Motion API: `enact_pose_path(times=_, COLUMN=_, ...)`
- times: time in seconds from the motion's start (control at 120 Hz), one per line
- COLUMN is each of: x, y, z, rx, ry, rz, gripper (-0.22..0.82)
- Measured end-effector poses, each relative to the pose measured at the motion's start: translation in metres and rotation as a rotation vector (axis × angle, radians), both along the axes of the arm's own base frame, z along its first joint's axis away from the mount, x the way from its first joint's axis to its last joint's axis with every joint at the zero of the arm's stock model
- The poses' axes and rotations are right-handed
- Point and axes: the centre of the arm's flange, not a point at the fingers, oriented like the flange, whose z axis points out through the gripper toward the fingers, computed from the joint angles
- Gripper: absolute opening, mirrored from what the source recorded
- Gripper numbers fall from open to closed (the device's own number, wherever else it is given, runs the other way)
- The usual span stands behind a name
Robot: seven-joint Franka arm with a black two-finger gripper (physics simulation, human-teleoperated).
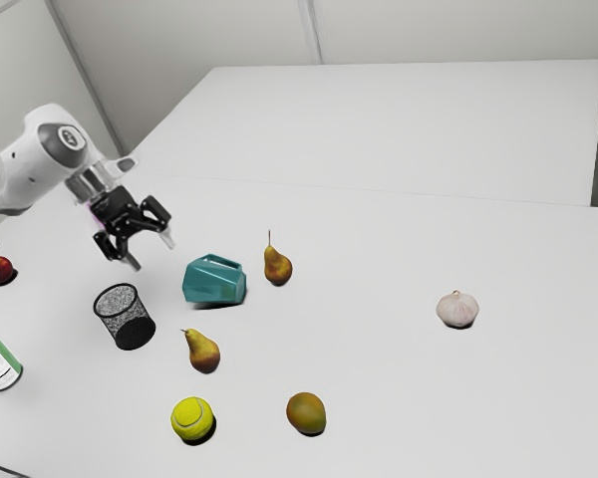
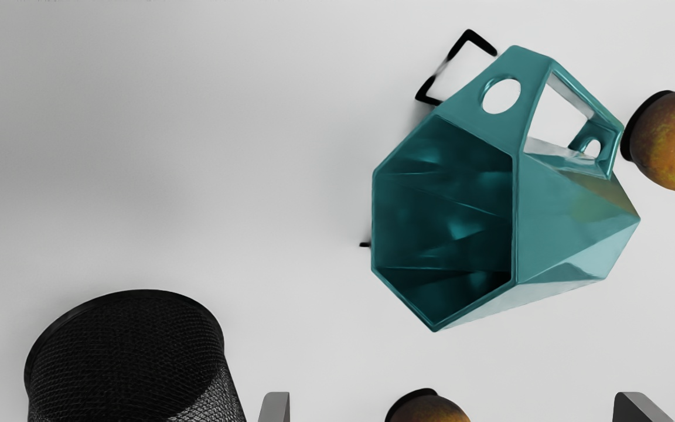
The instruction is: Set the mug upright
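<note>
My pincer (image 1: 151, 251) stands wide open, holding nothing. The teal mug (image 1: 214, 284) lies on its side on the surface (image 1: 379, 349), between the mesh cup (image 1: 125, 317) and a pear (image 1: 277, 267), handle seemingly raised; grasping, righting and releasing it remain.

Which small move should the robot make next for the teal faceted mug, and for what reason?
I would probably ease the open black two-finger gripper across toward the teal faceted mug: the mug lies on its side, and the gripper hangs short of it, fingers apart.
</note>
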Motion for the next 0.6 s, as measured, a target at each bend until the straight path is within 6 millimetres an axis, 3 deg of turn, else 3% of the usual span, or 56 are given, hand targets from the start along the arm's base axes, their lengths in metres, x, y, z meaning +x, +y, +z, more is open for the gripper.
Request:
enact_pose_path(times=0.35, x=0.020, y=-0.004, z=-0.046, rx=-0.137, ry=-0.051, rz=-0.003, gripper=0.60)
enact_pose_path(times=0.6, x=0.029, y=-0.029, z=-0.073, rx=-0.245, ry=-0.078, rz=0.018, gripper=0.60)
